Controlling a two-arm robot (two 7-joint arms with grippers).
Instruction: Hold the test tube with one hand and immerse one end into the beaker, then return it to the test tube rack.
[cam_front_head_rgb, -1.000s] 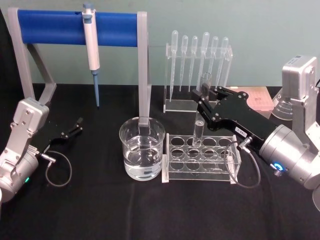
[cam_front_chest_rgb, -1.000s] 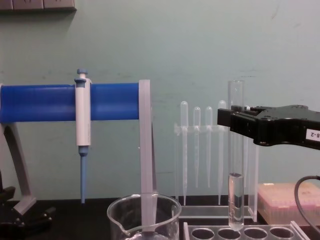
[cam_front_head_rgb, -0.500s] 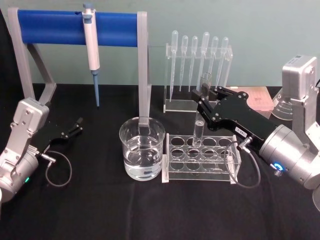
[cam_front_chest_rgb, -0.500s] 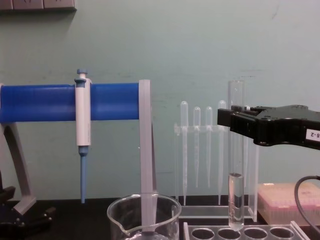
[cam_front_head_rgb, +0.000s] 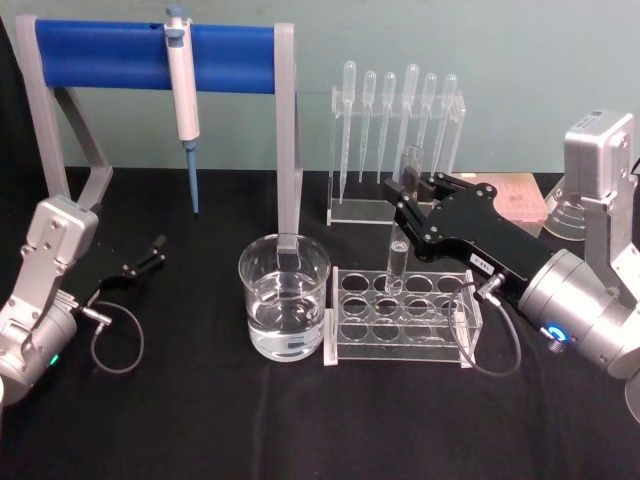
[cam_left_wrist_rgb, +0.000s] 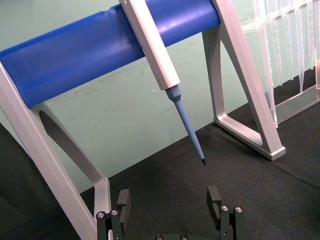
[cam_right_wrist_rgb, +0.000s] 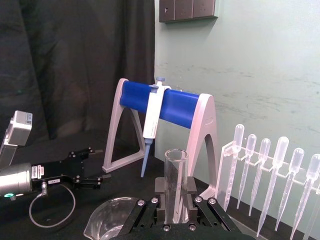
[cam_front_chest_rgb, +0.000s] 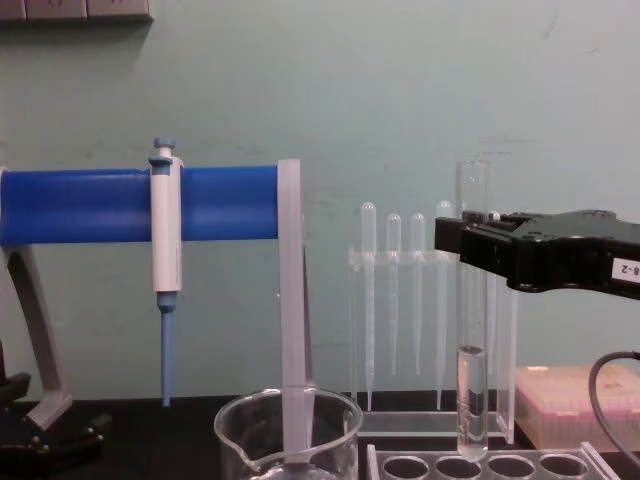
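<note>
The test tube (cam_front_head_rgb: 397, 262) hangs upright in my grip, open rim up. Its round end sits right at the mouth of a back-row hole in the test tube rack (cam_front_head_rgb: 345, 335), the second hole from the beaker side. From the chest view I cannot tell whether the tip has crossed the rim of that hole or rides just above it. The lower part of the tube looks as if it carries a little liquid, so I judge the dip is behind me and this is the return.

Almost nothing has changed over the last second. The tube stands at the same height and over the same hole as in the two earlier moments, with at most a hair of sideways drift in my right gripper (cam_front_head_rgb: 408, 186). I read that as a pause to line up, not a descent. The tube still has to go down through the hole before I can let go.

My right fingers are pinching the tube high up, just under its rim, one on each side, and the wrist view shows it centred between them.

The beaker (cam_front_head_rgb: 262, 335) stands just beside the rack on its left, with water in it, apart from the tube. My left gripper (cam_front_head_rgb: 152, 252) lies well off to the left on the black table (cam_front_head_rgb: 200, 420), fingers spread and holding nothing.
</note>
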